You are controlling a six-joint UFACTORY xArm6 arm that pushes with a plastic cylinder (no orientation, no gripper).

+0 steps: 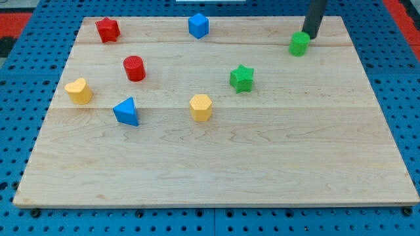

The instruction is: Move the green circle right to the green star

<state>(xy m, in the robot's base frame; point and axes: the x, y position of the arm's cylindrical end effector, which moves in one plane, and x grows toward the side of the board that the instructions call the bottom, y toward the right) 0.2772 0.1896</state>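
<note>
The green circle (299, 44) is a short green cylinder near the board's top right. The green star (241, 78) lies lower and to the left of it, near the board's middle. My tip (309, 36) is the lower end of a dark rod coming down from the view's top. It sits just above and to the right of the green circle, touching or almost touching its upper right side.
The wooden board (262, 164) also holds a red star (107, 29), a blue cube (198, 25), a red cylinder (134, 68), a yellow heart (79, 91), a blue triangle (126, 111) and a yellow hexagon (201, 107). Blue pegboard surrounds the board.
</note>
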